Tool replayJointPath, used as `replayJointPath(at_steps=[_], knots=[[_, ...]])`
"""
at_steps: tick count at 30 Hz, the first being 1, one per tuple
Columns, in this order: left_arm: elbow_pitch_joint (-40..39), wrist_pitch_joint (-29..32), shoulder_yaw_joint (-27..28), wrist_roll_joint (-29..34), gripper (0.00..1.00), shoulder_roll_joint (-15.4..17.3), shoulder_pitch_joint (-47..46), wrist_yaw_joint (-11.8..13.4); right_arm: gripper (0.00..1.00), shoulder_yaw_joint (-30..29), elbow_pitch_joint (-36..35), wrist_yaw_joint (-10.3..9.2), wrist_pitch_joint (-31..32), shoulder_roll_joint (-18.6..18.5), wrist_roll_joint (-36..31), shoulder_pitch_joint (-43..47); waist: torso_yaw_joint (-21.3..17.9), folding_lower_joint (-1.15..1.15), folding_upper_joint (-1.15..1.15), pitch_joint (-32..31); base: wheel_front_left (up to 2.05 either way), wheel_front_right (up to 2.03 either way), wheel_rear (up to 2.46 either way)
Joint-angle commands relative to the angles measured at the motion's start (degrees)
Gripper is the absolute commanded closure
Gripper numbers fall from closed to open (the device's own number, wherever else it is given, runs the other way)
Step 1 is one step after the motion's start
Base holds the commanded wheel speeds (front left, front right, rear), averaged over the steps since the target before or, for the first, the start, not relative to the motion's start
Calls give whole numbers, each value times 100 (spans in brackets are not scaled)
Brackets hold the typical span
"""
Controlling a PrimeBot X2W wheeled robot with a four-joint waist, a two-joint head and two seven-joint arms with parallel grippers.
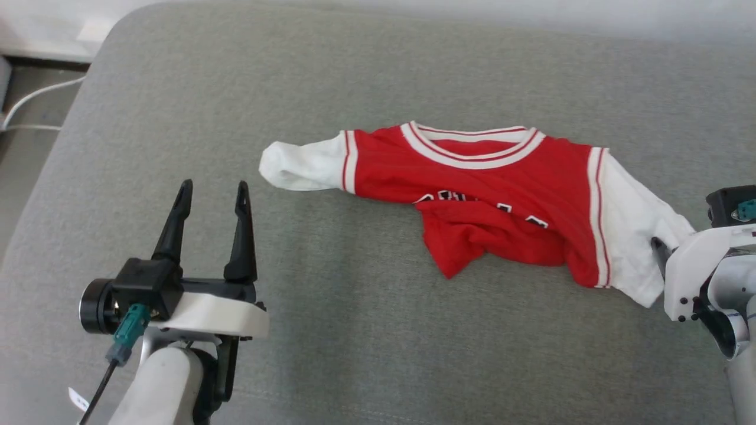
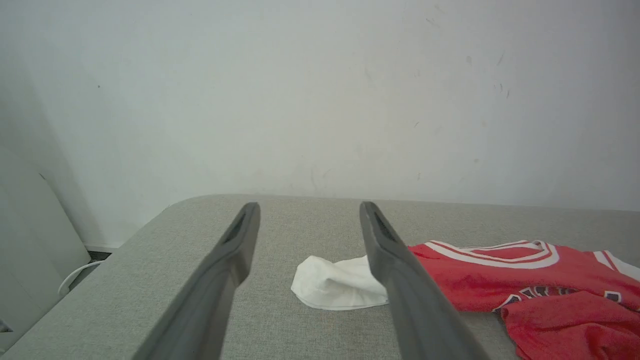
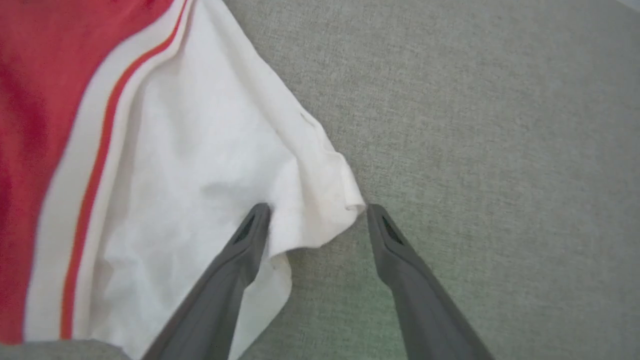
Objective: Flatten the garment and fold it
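Bright, even, diffuse light; shadows faint. Head view sharp. Right wrist view soft, garment point(image 3: 30, 100) blurred at left edge.

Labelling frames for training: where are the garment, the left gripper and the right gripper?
garment point(image 1: 502, 179), head view, red chest under the collar.
left gripper point(image 1: 214, 189), head view, midway between open fingertips.
right gripper point(image 3: 318, 210), right wrist view, midway between open fingertips.

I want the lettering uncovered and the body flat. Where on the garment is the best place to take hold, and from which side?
Probably the bunched lower hem of the garment, at the pointed red corner nearest the robot. It sticks out free on the cushion, so come from the near side and draw it away from the collar.
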Motion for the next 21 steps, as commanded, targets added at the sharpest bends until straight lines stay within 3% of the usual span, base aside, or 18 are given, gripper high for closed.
replayJointPath(at_steps=[1, 4, 5, 6, 16, 21], knots=[[12, -26, 35, 47, 0, -39, 53, -31, 0, -4, 30, -12, -37, -10, -27, -82, 110, 0, 0, 77, 0, 0, 0], [62, -26, 164, 144, 0, -156, 84, -171, 0, 4, 304, -12, -99, 0, -95, -89, 147, 0, 0, 103, 0, 0, 0], [79, -26, 214, 171, 0, -191, 92, -216, 57, 13, 392, -12, -130, -1, -105, -88, 148, 0, 0, 104, 0, 0, 0], [99, -27, 262, 197, 0, -227, 99, -258, 100, 72, 447, -12, -185, -45, -147, -87, 145, 0, 0, 104, 0, 0, 0], [275, -27, 599, 435, 0, -395, 181, -592, 100, -378, 458, -12, -819, -600, -466, -213, -227, 0, 0, -64, 0, 0, 0], [314, -27, 669, 502, 0, -421, 138, -751, 100, -661, 450, -12, -777, -596, -592, -118, -450, 0, 0, -75, 0, 0, 0]])
